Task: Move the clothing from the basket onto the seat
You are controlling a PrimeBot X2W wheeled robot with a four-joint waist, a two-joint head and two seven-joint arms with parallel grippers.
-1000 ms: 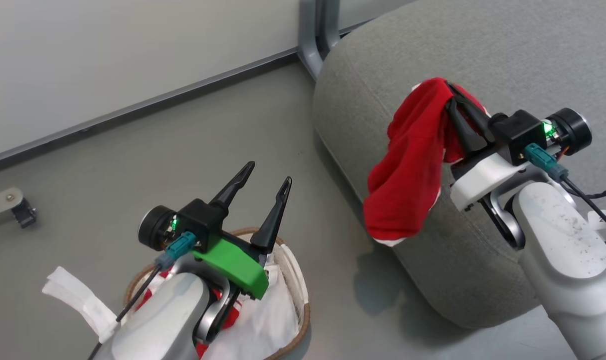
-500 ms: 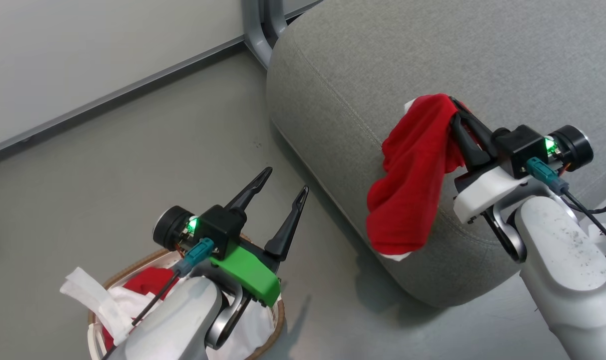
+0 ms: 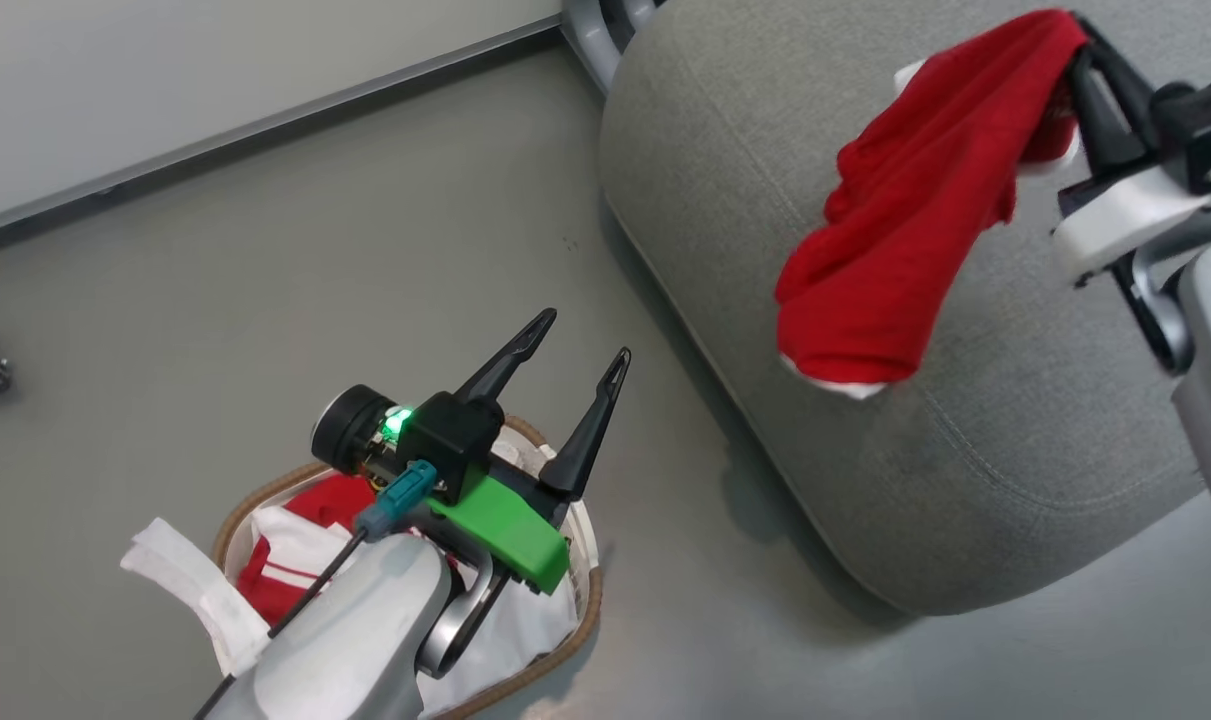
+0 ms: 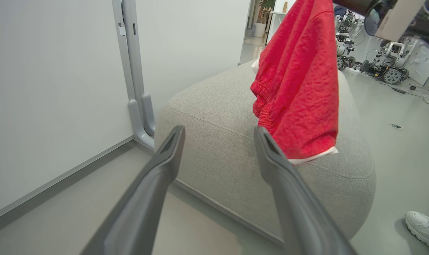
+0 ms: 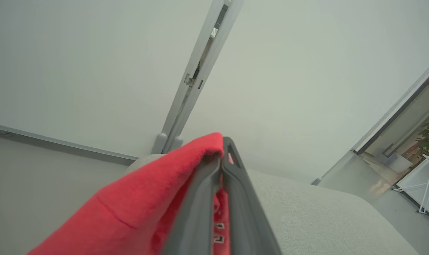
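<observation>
My right gripper (image 3: 1077, 35) is shut on a red garment (image 3: 915, 210) with white trim, which hangs from its fingers over the grey seat (image 3: 725, 200). Through the left wrist camera the same garment (image 4: 299, 85) dangles just above the seat (image 4: 214, 148). The right wrist view has the shut gripper (image 5: 221, 145) draped in red cloth (image 5: 143, 205). My left gripper (image 3: 583, 335) is open and holds nothing, above the basket (image 3: 565, 640), where another red and white garment (image 3: 295, 550) lies among white cloth.
A grey metal post (image 3: 590, 25) stands at the wall behind the seat. A white strip (image 3: 190, 590) hangs from the cable on my left arm. A person's white shoe (image 4: 421, 226) is on the floor beyond the seat. Other robots (image 4: 388, 67) stand far off.
The head camera has shifted, so the whole picture moved. My right gripper has risen and gone further over the seat with the red garment. My left gripper stays open above the basket.
</observation>
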